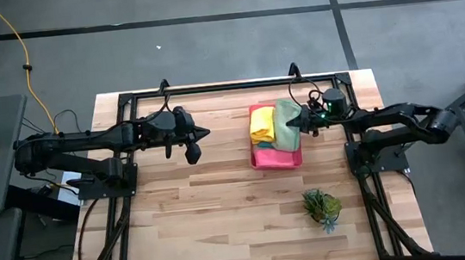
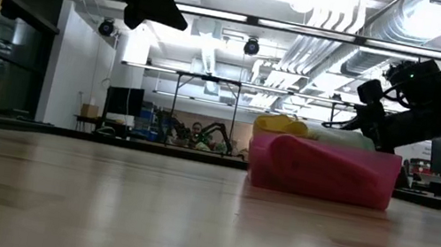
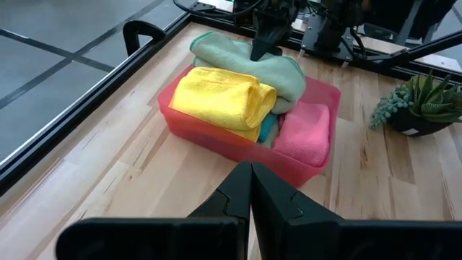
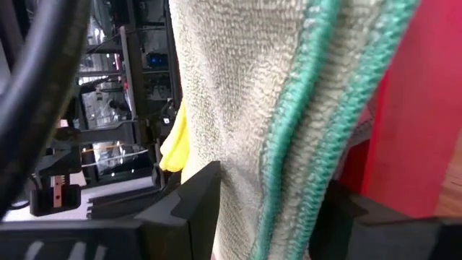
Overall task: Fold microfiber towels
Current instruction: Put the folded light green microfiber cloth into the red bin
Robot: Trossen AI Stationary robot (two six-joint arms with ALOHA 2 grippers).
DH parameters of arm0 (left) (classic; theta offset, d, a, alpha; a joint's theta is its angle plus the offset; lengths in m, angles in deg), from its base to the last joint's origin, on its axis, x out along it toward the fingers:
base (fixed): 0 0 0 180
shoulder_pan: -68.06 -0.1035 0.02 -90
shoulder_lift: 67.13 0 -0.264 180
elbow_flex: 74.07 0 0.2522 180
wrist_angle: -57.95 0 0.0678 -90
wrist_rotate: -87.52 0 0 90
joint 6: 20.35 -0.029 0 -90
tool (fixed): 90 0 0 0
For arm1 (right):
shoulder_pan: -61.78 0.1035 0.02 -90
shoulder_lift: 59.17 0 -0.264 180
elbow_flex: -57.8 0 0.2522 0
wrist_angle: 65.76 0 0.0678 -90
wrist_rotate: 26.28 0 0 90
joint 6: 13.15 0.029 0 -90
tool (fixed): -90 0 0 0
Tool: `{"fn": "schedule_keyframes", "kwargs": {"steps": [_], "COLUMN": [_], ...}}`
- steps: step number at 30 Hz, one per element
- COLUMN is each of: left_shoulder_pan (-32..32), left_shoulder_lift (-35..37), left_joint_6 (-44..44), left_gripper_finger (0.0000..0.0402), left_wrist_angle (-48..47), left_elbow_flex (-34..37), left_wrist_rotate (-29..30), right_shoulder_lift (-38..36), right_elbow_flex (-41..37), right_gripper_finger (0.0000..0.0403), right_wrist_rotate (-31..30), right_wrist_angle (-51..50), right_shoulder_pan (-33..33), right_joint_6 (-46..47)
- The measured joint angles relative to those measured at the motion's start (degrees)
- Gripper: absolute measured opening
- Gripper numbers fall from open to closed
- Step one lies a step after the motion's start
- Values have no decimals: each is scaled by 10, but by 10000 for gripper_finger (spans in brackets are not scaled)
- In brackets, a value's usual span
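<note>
Right gripper (image 1: 290,122) straddles the pale green towel (image 1: 285,124) in the pink tray (image 1: 272,159)

Rigid pink tray (image 1: 263,160) toward the wooden table's (image 1: 223,209) far right, small spiky plant (image 1: 321,206) nearer, yellow cable (image 1: 24,61) on floor

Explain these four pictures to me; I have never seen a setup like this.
Two dark robot arms work at a wooden table. One picture looks down from above, one looks level across the tabletop, and two come from cameras on the arms' wrists. A pink tray holds folded towels: yellow, pale green, pink, with some teal between. A small plant stands nearby. The left hand hangs shut and empty above the table. The right hand has its fingers either side of the pale green towel; whether it grips is unclear.
</note>
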Motion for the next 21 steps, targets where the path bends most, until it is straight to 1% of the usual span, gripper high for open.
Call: {"fn": "schedule_keyframes", "kwargs": {"steps": [4, 8, 11, 13, 16, 18, 21], "left_shoulder_pan": [0, 0, 0, 0, 0, 0, 0], "left_shoulder_lift": [0, 0, 0, 0, 0, 0, 0], "left_joint_6": [0, 0, 0, 0, -5, -10, -11], "left_gripper_finger": [0, 0, 0, 0, 0, 0, 0], "left_wrist_angle": [0, 0, 0, -1, -1, -1, -2], "left_elbow_flex": [0, 0, 0, 0, 0, 0, 0], "left_wrist_rotate": [0, 0, 0, 0, 0, 0, 0], "right_shoulder_lift": [0, 1, 0, 0, 0, 0, 0], "right_elbow_flex": [13, 66, 129, 176, 240, 276, 319], "right_gripper_finger": [158, 158, 158, 158, 158, 158, 158], "right_wrist_rotate": [4, 12, 8, -10, -68, -108, -124], "right_wrist_angle": [-19, -99, -252, -363, -501, -555, -609], "right_shoulder_pan": [-1, 0, 0, 0, 0, -1, -1], "right_joint_6": [-2, -34, -117, -184, -268, -299, -338]}}
